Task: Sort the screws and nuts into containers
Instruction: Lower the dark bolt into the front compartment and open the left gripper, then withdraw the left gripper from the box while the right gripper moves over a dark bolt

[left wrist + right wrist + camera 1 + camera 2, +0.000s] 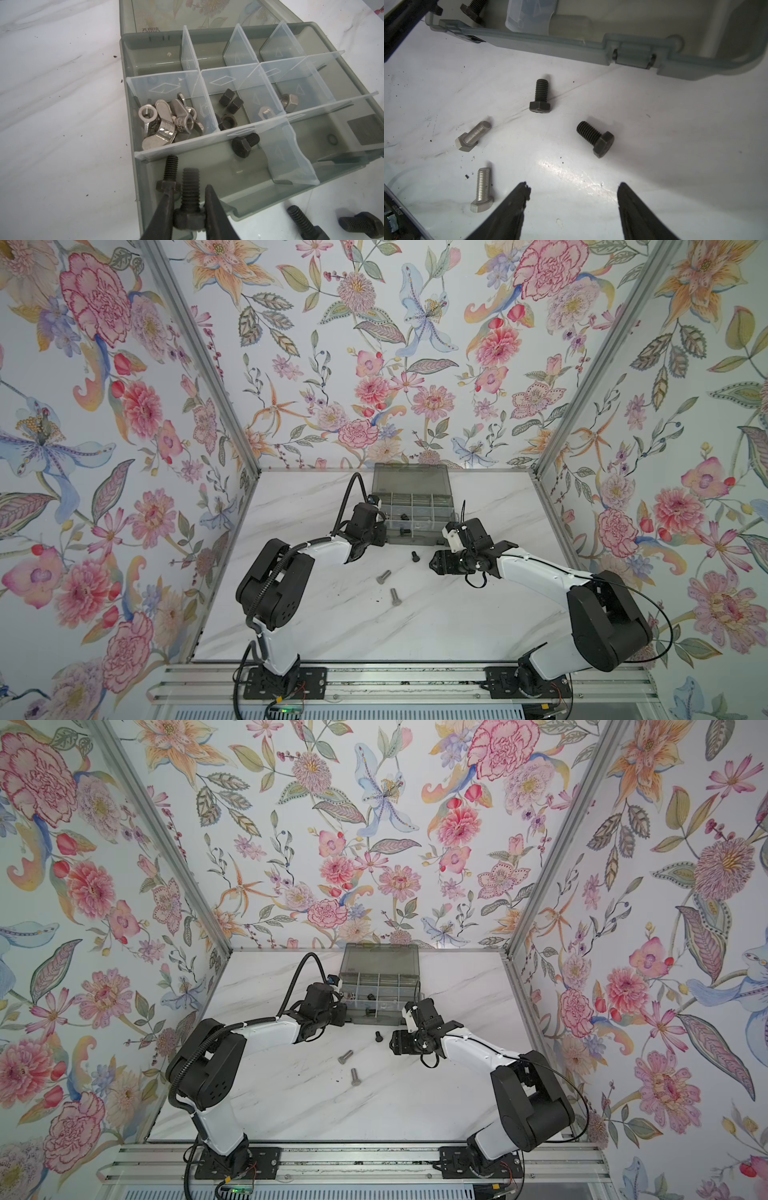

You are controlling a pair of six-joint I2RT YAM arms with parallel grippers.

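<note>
Left gripper (189,186) sits right under its wrist cam, jaws pinched on the head of a black screw (188,220). The shank points into the organizer box (259,197). The screw hangs over the box's near wall, at the edge of the near cell (218,172), where two stored black screws (245,143) lie, so that looks like the right bin.

To do the drop well:
- Push forward until the head clears the wall, otherwise it could tip back onto the table.
- Go low before letting go. The divider to the wing nuts (166,122) is thin and right next door, so a bounce could mis-sort.
- Open just enough and pull straight back.

Right gripper (573,187) is spread and empty, hovering over the table. Two loose black screws (596,138) and two silver screws (473,136) lie ahead of it, well clear of the box. The nearer black one looks like its next pick.
</note>
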